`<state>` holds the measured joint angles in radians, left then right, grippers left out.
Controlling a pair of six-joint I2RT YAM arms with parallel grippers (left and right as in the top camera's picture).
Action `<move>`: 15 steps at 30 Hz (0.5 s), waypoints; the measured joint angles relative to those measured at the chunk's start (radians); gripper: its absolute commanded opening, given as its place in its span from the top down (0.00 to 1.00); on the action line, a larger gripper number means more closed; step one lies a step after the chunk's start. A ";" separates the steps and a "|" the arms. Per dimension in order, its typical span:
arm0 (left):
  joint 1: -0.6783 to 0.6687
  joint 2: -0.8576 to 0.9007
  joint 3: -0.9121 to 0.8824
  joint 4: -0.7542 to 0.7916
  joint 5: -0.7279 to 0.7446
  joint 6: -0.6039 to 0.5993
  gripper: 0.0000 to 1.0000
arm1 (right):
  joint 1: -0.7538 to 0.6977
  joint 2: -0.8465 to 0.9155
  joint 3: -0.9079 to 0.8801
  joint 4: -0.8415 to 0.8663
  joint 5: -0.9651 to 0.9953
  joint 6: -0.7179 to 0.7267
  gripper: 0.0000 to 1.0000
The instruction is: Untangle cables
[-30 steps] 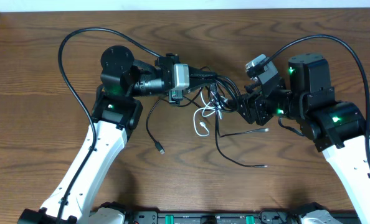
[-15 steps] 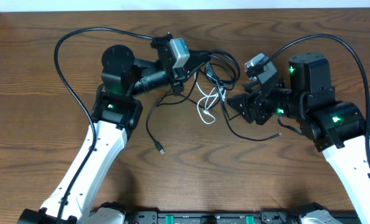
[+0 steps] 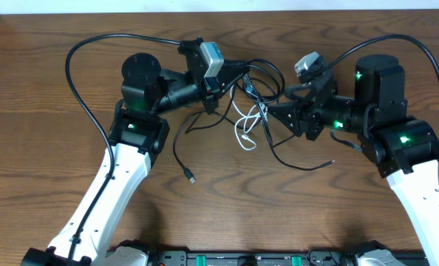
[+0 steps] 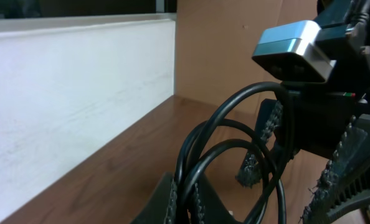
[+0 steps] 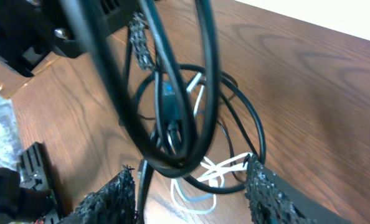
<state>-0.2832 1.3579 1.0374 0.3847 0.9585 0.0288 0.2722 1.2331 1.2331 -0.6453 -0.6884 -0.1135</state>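
Observation:
The black cables (image 3: 258,83) form a tangled bunch between my two grippers, lifted partly off the table. My left gripper (image 3: 230,80) is shut on several black strands; the left wrist view shows its jaws (image 4: 186,194) pinching the loops (image 4: 235,124). My right gripper (image 3: 273,117) is open at the right side of the bunch. In the right wrist view its fingers (image 5: 191,180) are spread wide with black loops (image 5: 172,124) hanging between and above them. The white cord (image 3: 243,130) lies coiled under the bunch and also shows in the right wrist view (image 5: 217,171).
One black strand runs down to a plug end (image 3: 191,178) on the wooden table (image 3: 42,148). Another ends at a plug (image 3: 328,162) at the lower right. Thick arm cables arc over both arms. The table's back edge (image 3: 278,7) is close behind.
My left gripper has moved back with the black strands. My right gripper has shifted slightly back and up. The lower right plug end has been dragged up the table.

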 measured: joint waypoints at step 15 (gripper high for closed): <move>-0.035 0.000 0.000 0.001 0.000 -0.100 0.92 | -0.002 0.000 0.000 0.055 -0.056 0.000 0.99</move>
<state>-0.3183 1.3579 1.0374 0.3855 0.9581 -0.0715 0.2707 1.2331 1.2327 -0.5907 -0.7444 -0.1135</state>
